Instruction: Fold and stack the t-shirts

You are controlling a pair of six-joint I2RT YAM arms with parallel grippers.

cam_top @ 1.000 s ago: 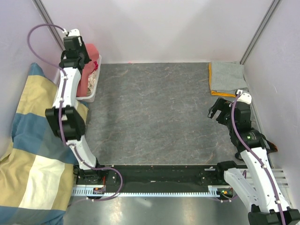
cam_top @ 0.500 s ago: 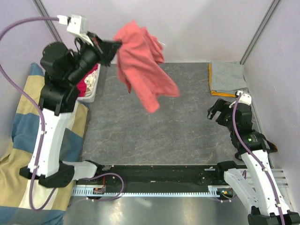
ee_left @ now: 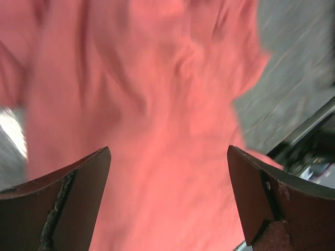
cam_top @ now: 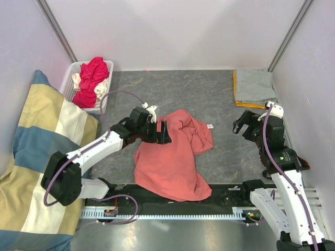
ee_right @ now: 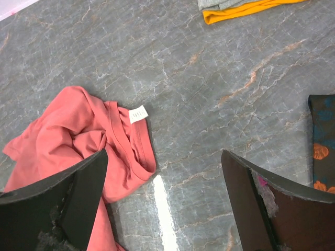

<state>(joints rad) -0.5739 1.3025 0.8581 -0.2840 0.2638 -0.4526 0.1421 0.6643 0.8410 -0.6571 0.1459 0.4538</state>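
With left jaws and right jaws both gaping empty, the salmon-pink t-shirt (cam_top: 172, 159) lies crumpled on the desk (cam_top: 209, 97), its hem over the near edge, where it might slide off.

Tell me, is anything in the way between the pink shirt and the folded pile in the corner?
No, nothing visible. Only bare grey table lies between the salmon-pink t-shirt and the folded stack in the far right corner.
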